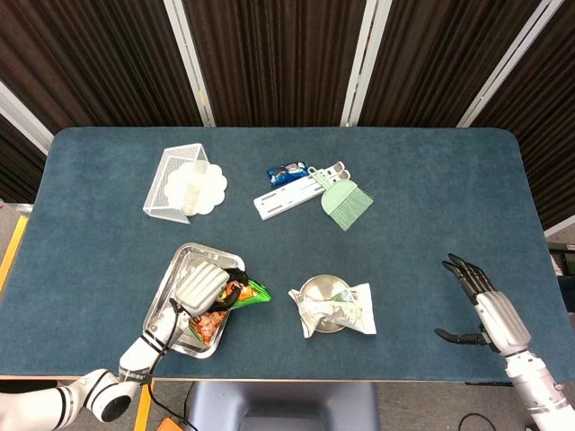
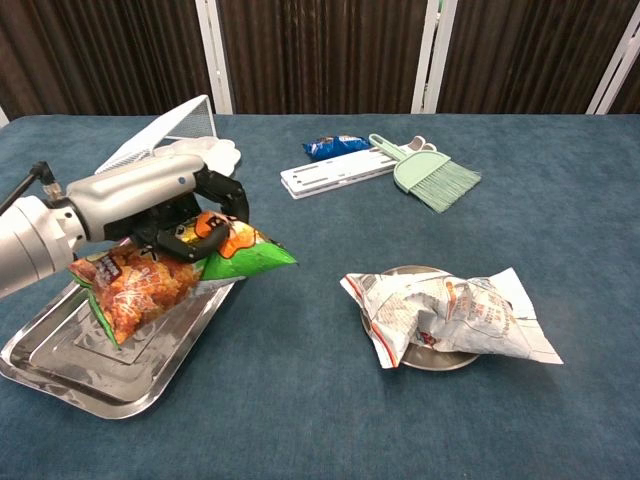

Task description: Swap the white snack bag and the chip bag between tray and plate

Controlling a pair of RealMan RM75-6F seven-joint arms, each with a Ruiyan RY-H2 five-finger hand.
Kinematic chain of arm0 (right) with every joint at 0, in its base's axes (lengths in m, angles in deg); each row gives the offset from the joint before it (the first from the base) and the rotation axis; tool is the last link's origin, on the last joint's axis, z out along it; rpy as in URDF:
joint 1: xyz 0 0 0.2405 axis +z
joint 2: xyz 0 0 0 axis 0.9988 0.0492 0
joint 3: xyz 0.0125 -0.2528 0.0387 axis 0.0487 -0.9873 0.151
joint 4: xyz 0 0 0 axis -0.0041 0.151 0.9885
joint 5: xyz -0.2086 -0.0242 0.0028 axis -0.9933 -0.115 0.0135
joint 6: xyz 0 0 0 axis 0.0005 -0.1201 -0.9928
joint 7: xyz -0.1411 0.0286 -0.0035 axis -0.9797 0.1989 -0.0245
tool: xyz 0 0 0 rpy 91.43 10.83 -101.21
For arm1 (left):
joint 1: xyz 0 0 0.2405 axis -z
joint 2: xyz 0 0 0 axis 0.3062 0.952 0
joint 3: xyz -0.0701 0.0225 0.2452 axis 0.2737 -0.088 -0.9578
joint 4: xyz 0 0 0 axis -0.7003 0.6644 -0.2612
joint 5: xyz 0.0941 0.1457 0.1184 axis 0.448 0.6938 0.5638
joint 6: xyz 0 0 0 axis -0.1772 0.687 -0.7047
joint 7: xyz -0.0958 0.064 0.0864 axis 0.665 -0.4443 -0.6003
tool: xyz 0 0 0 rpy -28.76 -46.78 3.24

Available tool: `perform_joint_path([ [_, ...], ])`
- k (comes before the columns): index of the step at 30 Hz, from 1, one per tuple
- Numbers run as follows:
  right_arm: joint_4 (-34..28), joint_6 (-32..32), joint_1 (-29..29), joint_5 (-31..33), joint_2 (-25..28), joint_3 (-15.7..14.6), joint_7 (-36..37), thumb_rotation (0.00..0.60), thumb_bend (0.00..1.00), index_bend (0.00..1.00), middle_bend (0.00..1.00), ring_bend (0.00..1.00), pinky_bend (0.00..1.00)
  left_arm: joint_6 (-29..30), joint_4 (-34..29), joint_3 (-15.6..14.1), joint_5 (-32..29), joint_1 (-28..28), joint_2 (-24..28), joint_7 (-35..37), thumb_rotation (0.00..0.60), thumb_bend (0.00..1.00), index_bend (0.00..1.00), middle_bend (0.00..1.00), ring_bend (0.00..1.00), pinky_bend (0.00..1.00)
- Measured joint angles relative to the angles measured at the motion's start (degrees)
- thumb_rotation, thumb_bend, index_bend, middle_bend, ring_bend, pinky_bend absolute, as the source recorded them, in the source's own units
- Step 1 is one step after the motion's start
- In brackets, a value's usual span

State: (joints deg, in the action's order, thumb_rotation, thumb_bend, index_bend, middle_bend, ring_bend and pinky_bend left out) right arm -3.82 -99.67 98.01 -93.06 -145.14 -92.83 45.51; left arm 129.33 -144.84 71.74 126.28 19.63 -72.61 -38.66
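Note:
My left hand grips the orange and green chip bag and holds it in the air over the right part of the steel tray. The bag hangs tilted, its orange end down toward the tray. The white snack bag lies crumpled across the small metal plate at centre right. My right hand hovers open near the table's right front edge, far from both bags.
A white wire basket with a scalloped white dish stands at the back left. A blue snack pack, a white bar and a green hand brush lie at the back centre.

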Motion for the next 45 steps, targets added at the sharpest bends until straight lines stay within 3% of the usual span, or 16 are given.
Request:
perform_joint_path([
  [3,-0.4,0.2,-0.1,0.3,-0.3,0.1,-1.4,0.6,0.16,0.0,0.0,0.0,0.11,-0.3,4.0,-0.3,-0.1,0.0,0.5,3.0,0.6,0.55,0.44,0.52,0.88,0.98],
  [8,-0.9,1.2,0.0,0.0,-0.6,-0.3,-3.3,0.6,0.16,0.0,0.0,0.0,0.06,-0.8,11.3,-1.9,1.0,0.1,0.5,7.4,0.6,0.52,0.31,0.38,0.75,0.84],
  [9,-1.1,1.6,0.1,-0.1,-0.6,-0.4,-3.7,0.6,0.16,0.0,0.0,0.0,0.04,-1.0,12.9,-2.4,1.3,0.2,0.5,8.5,0.6,0.49,0.25,0.32,0.68,0.76],
  [13,-1.5,2.5,0.4,-0.3,-0.8,-0.7,-4.7,0.6,0.16,0.0,0.0,0.0,0.0,-2.8,14.4,-3.8,1.2,0.2,1.0,11.1,0.6,0.38,0.03,0.15,0.26,0.27],
  [15,-1.7,2.8,0.4,-0.3,-0.8,-0.9,-5.2,0.6,0.16,0.0,0.0,0.0,0.0,-3.6,13.4,-4.1,0.7,0.1,1.6,10.1,0.6,0.36,0.0,0.08,0.13,0.14],
  [17,-2.2,3.0,0.3,-0.2,-0.6,-1.0,-5.8,0.6,0.16,0.0,0.0,0.0,0.0,-3.6,12.1,-4.2,0.2,0.0,2.1,8.3,0.6,0.36,0.0,0.02,0.03,0.07],
  [29,-3.2,2.1,-0.5,-0.1,0.1,-1.1,-8.0,0.6,0.16,0.0,0.0,0.0,0.0,6.1,-3.5,-3.5,0.4,-4.3,10.1,1.5,0.6,0.37,0.0,0.0,0.0,0.04],
  [35,-3.9,-0.8,-2.2,-0.3,0.0,-0.8,-15.0,0.6,0.16,0.0,0.0,0.0,0.0,14.9,-7.8,-6.8,0.1,-12.7,14.5,0.0,0.6,0.38,0.0,0.0,0.0,0.01],
  [42,-5.6,-3.8,-5.0,1.3,-2.5,0.2,-29.4,0.6,0.16,0.0,0.0,0.0,0.0,30.0,-5.8,-11.0,0.7,-25.8,15.5,-0.9,0.6,0.41,0.0,0.0,0.0,0.0],
  [45,-6.5,-3.8,-5.6,2.3,-3.8,0.6,-33.3,0.6,0.16,0.0,0.0,0.0,0.0,30.3,-7.2,-12.1,1.2,-27.3,16.8,-1.8,0.6,0.41,0.0,0.0,0.0,0.0],
])
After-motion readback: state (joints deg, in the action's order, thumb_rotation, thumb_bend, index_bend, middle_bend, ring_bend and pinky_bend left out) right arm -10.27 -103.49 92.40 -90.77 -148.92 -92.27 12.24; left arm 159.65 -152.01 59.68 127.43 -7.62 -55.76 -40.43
